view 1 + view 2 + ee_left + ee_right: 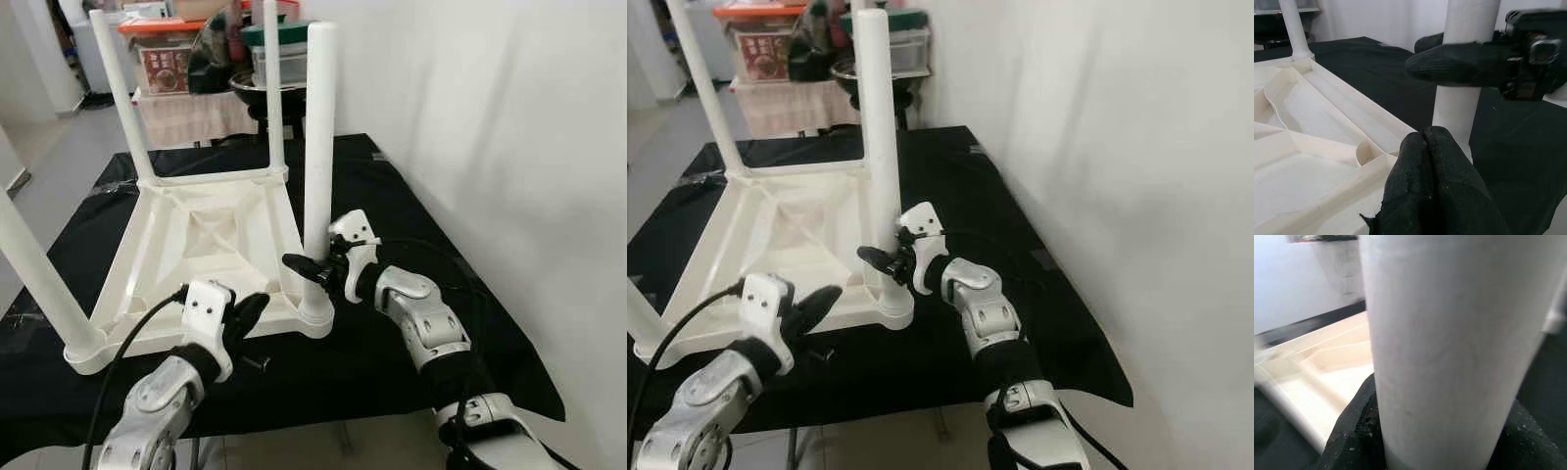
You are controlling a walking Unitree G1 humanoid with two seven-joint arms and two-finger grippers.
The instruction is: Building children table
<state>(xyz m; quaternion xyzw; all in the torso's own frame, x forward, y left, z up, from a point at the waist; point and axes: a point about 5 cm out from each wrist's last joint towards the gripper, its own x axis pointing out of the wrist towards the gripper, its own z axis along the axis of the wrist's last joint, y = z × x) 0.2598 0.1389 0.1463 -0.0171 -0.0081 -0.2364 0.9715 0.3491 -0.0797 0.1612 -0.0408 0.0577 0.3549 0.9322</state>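
Note:
A white plastic children's table (216,245) lies upside down on a black-covered work table (392,196), with its legs pointing up. My right gripper (312,268) is shut on the near right leg (318,127) just above its socket; the black fingers (1352,440) wrap around the white tube (1449,342). My left gripper (250,311) is shut with nothing in it. It sits at the front rim of the tabletop, a little left of that leg. In the left wrist view the closed fingertips (1435,186) point at the leg's base (1459,117).
Other legs rise at the far left (122,88), far right (274,88) and near left (39,284). A small dark part (257,362) of my left gripper shows near the front edge. Storage boxes (162,44) stand behind, and a white wall (509,147) runs along the right.

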